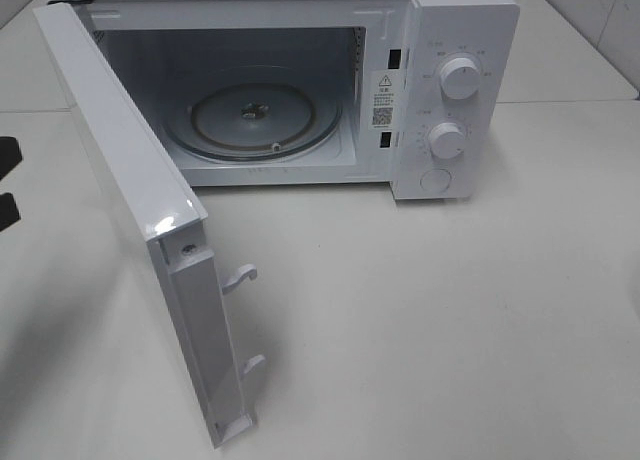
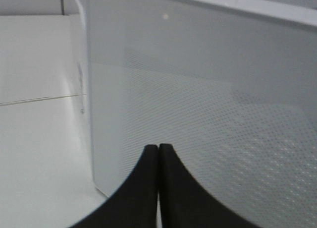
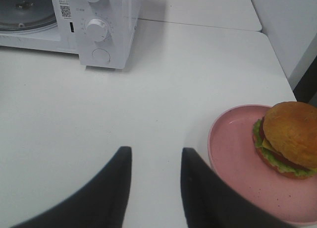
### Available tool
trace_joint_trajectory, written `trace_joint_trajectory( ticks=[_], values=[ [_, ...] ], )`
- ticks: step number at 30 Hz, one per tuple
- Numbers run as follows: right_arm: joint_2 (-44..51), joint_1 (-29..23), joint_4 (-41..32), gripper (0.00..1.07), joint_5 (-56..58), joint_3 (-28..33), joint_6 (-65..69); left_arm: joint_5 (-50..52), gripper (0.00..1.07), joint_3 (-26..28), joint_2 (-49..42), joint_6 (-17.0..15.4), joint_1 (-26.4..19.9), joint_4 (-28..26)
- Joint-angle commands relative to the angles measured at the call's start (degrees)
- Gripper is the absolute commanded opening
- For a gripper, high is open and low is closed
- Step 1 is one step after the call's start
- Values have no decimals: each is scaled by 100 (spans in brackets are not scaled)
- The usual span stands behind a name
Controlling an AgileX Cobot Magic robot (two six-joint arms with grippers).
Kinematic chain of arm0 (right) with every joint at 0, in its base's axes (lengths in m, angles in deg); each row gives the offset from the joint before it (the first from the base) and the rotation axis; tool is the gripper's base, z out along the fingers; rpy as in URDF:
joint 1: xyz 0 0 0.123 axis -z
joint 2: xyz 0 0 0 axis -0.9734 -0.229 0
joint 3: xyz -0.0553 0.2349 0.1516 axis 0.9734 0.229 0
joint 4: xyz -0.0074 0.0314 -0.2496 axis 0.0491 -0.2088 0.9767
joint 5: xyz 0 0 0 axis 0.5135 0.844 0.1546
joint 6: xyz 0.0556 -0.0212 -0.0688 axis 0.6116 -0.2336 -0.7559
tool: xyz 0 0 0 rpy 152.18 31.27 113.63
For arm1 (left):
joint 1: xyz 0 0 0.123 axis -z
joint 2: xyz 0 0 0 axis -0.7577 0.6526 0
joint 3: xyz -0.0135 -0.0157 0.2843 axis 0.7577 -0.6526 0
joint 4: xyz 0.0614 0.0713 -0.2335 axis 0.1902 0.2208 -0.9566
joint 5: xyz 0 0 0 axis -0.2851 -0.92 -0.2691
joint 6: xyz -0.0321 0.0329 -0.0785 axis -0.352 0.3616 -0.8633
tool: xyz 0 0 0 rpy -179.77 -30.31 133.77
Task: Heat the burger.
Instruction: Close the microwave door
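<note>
The burger point(image 3: 290, 139), with a tan bun, green lettuce and dark filling, sits on a round pink plate point(image 3: 233, 158) near the table's edge. It shows only in the right wrist view. My right gripper point(image 3: 156, 156) is open with nothing between its fingers, and stands beside the plate without touching it. The white microwave point(image 1: 440, 90) stands at the back with its door point(image 1: 130, 190) swung wide open and the glass turntable point(image 1: 250, 120) bare. My left gripper point(image 2: 158, 147) is shut on nothing, its tips close to the door's outer face point(image 2: 208, 104).
The open door juts out toward the table's front left. Dark parts of the left arm point(image 1: 8, 212) show at the left edge of the exterior high view. Two knobs point(image 1: 458, 78) and a round button point(image 1: 436, 180) are on the microwave's right panel. White table point(image 1: 430, 320) lies before it.
</note>
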Motion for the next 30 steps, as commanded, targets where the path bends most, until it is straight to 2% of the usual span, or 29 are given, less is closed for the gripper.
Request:
trace_joint_trajectory(
  ticks=[1, 2, 4, 9, 21, 30],
  values=[
    [166, 40, -40, 36, -23, -6, 11, 172, 0, 309, 309, -292, -6, 785],
    [166, 40, -40, 36, -23, -6, 11, 172, 0, 309, 309, -292, -6, 785],
    [166, 40, -40, 36, -23, -6, 11, 178, 0, 590, 544, -688, -6, 1432],
    [166, 40, -40, 36, -23, -6, 11, 172, 0, 808, 710, -917, 11, 1690],
    [166, 40, -40, 36, -23, -6, 17, 120, 0, 917, 968, -842, 321, 1667],
    [166, 40, -40, 36, -23, -6, 17, 23, 0, 917, 1003, -762, 476, 1409]
  ],
)
